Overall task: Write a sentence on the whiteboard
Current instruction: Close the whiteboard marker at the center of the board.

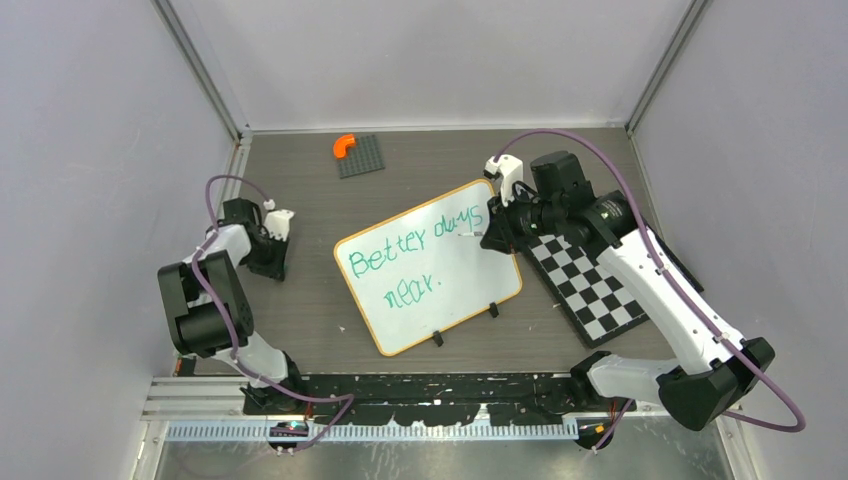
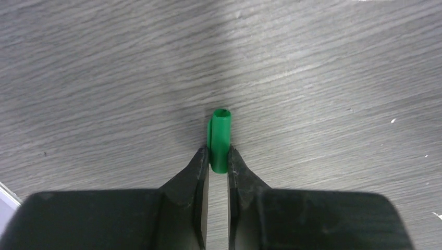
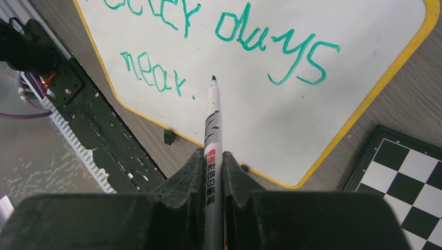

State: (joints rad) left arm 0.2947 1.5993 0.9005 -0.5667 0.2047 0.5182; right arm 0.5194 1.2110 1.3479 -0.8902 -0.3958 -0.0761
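The whiteboard (image 1: 470, 290) lies flat on the desk (image 1: 300, 310), about in the middle between the two arms and turned at a slant, with two small black clips on its near edge. The sentence (image 1: 390, 260) is on it in green marker, in two lines: "Better days" above, "near." below.

The right pincer (image 3: 212, 156) is over the board's right-hand edge and is clenched on a marker (image 3: 212, 114), a white pen with black stripes and red print on the barrel. Its dark tip points at the blank patch just beside the full stop after "near"; I cannot tell whether it touches the surface.

Off to the left, well apart from the board, the left pincer (image 2: 218, 153) hangs low over bare desk and grips a green cap (image 2: 220, 133) between its fingertips.

A checkerboard (image 1: 590, 290) lies just to the right of the whiteboard. At the far side sits a grey studded plate (image 1: 362, 160) with an orange piece (image 1: 343, 146) on its corner.
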